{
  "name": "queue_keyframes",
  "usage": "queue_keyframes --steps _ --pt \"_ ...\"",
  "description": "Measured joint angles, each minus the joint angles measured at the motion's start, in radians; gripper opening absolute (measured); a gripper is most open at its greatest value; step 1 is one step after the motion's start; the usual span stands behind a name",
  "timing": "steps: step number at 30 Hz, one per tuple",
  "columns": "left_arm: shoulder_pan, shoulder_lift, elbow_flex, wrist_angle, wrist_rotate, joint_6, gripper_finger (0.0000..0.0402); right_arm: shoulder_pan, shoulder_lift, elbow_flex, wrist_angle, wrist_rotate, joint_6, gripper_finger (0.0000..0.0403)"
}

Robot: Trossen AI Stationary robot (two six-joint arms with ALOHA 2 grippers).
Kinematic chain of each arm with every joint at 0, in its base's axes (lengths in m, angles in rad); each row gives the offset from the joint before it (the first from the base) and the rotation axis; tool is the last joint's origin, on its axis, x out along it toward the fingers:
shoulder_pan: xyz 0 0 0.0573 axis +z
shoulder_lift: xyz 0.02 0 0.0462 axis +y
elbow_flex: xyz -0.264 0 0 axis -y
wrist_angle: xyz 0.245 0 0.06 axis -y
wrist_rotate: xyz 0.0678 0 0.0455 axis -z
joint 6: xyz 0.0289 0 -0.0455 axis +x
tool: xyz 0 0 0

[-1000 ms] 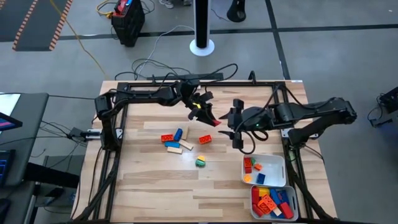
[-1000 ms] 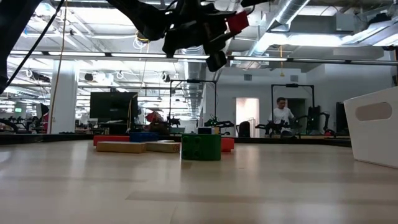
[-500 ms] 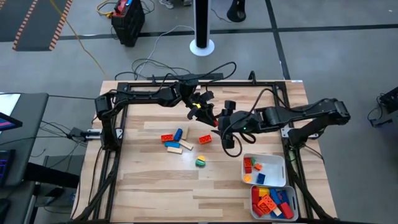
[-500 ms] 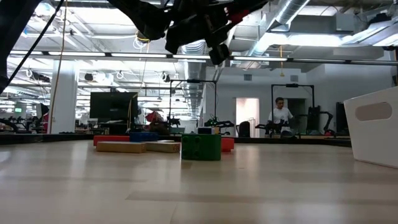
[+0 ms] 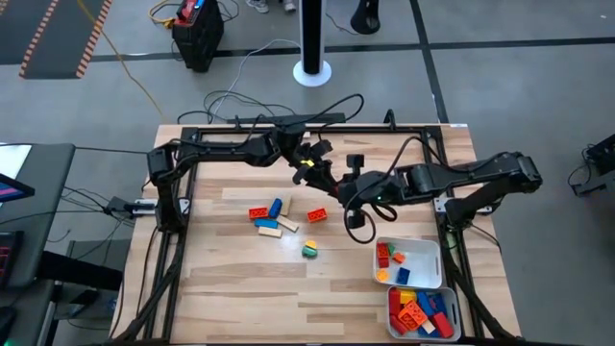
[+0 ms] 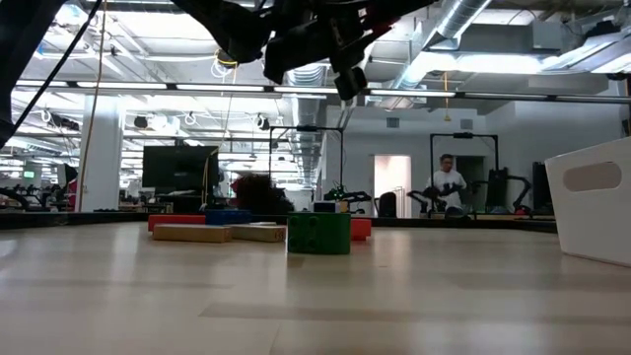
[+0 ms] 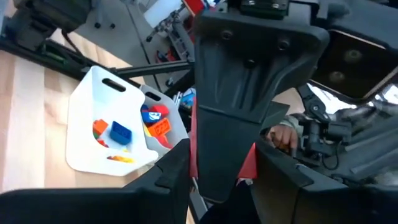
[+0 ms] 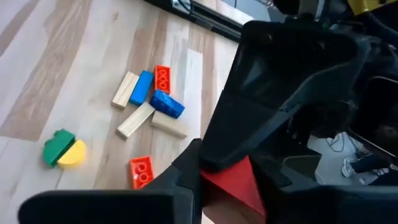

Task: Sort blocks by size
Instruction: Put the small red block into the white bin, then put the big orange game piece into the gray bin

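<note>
Wooden tabletop (image 5: 231, 269) in open workshop, person standing in background (image 6: 446, 182). Two white trays at right edge: nearer-centre tray (image 5: 430, 248) holds few red, orange, blue blocks; outer tray (image 5: 392, 312) packed with red, orange, blue blocks. Loose blocks (image 5: 271, 216) mid-table; green-and-yellow block (image 5: 310, 251) apart. Above them, left gripper (image 5: 325, 179) and right gripper (image 5: 338, 189) meet, both closed on red block (image 8: 233, 180), held in air.
</note>
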Motion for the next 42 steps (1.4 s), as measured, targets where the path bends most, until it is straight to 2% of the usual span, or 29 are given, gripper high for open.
queue_keyframes --steps 3,7,10,14,19,22,25,27,31,33,37,40,42 --pt "-0.001 0.0 0.0 -0.002 -0.026 -0.025 0.0149 0.004 -0.006 0.001 -0.049 -0.001 0.047 0.0103" --pt "0.035 0.0 0.0 -0.005 -0.026 -0.028 0.02 0.008 -0.029 -0.001 -0.133 -0.02 0.174 0.0103" --pt "0.07 -0.001 0.0 -0.023 -0.005 -0.028 0.0236 0.019 -0.054 0.0 -0.152 -0.076 0.285 0.0103" --pt "0.116 0.0 0.0 -0.127 0.005 0.024 0.026 0.031 -0.068 0.0 -0.259 -0.235 0.569 0.0103" --pt "0.147 0.0 0.0 -0.392 -0.023 0.249 0.0264 0.064 -0.03 -0.002 -0.523 -0.469 0.966 0.011" --pt "0.144 0.0 0.0 -0.629 -0.144 0.461 0.0264 0.123 -0.018 -0.042 -0.598 -0.572 1.073 0.012" --pt "0.138 0.0 0.0 -0.828 -0.337 0.611 0.0265 0.186 -0.018 -0.106 -0.572 -0.624 1.136 0.0114" --pt "0.131 0.0 0.0 -0.93 -0.449 0.693 0.0265 0.229 -0.018 -0.16 -0.54 -0.653 1.163 0.0104" --pt "0.098 -0.01 0.0 -1.085 -0.579 0.826 0.0265 0.282 -0.018 -0.26 -0.461 -0.686 1.228 0.0106" --pt "0.073 -0.023 0.0 -1.133 -0.633 0.872 0.0265 0.286 -0.018 -0.297 -0.46 -0.685 1.257 0.0128" --pt "0.007 -0.027 0.0 -1.202 -0.694 0.909 0.0265 0.273 -0.017 -0.316 -0.483 -0.688 1.241 0.0201" --pt "-0.059 -0.026 0.0 -1.187 -0.717 0.876 0.0265 0.248 -0.021 -0.311 -0.512 -0.725 1.186 0.0245" --pt "-0.11 -0.026 0.0 -1.144 -0.779 0.86 0.0265 0.221 -0.023 -0.285 -0.571 -0.73 1.162 0.026"
